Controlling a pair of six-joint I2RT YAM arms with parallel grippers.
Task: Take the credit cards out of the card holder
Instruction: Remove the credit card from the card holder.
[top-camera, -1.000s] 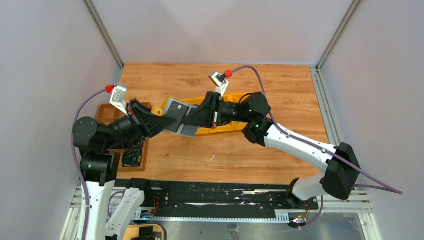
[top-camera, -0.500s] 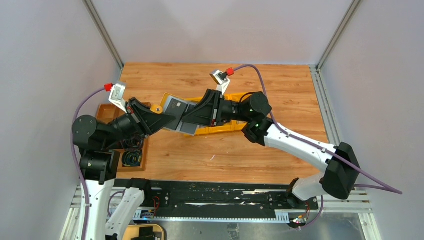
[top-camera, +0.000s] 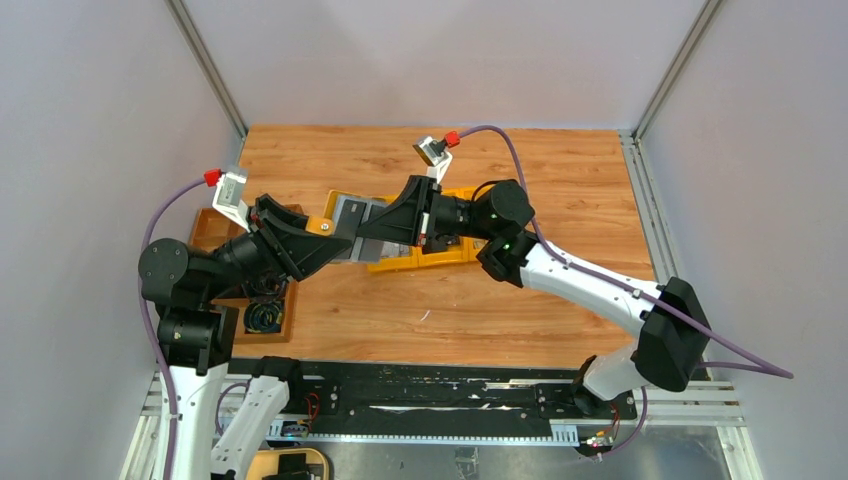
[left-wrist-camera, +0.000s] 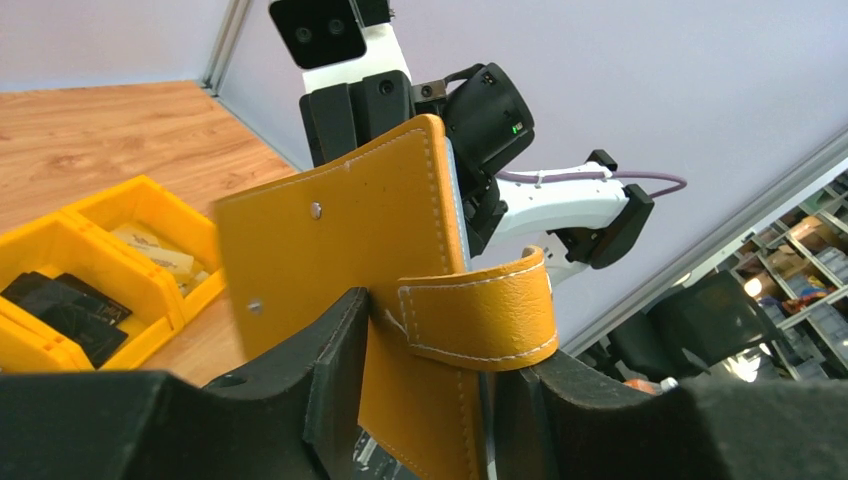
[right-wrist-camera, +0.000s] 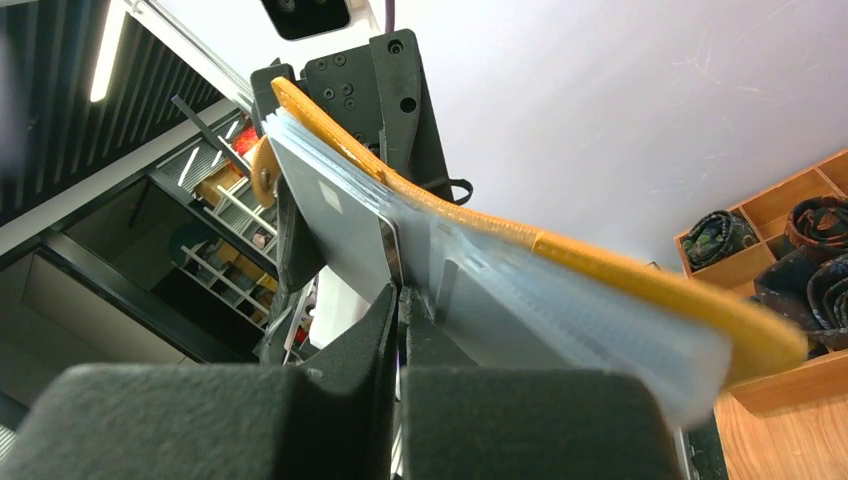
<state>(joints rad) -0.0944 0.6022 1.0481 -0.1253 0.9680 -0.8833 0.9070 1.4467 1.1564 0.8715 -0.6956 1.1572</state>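
Wood surface (top-camera: 560, 170), yellow bin (left-wrist-camera: 70, 250) near its centre. Card holder (top-camera: 345, 212) open, held up over surface's left half between both arms. Left claw (left-wrist-camera: 430, 380) is partly open around its yellow outer flap. Right claw (right-wrist-camera: 400, 300) pressed together, pinching grey card (right-wrist-camera: 330, 215) at the lining.

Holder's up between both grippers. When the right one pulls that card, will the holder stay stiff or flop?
Likely floppy: in the right wrist view the holder bows past the card. Its strap curls in a soft loop, suggesting pliable leather. The left gripper is loosely around one end only, so a pull by the right gripper may swing it.
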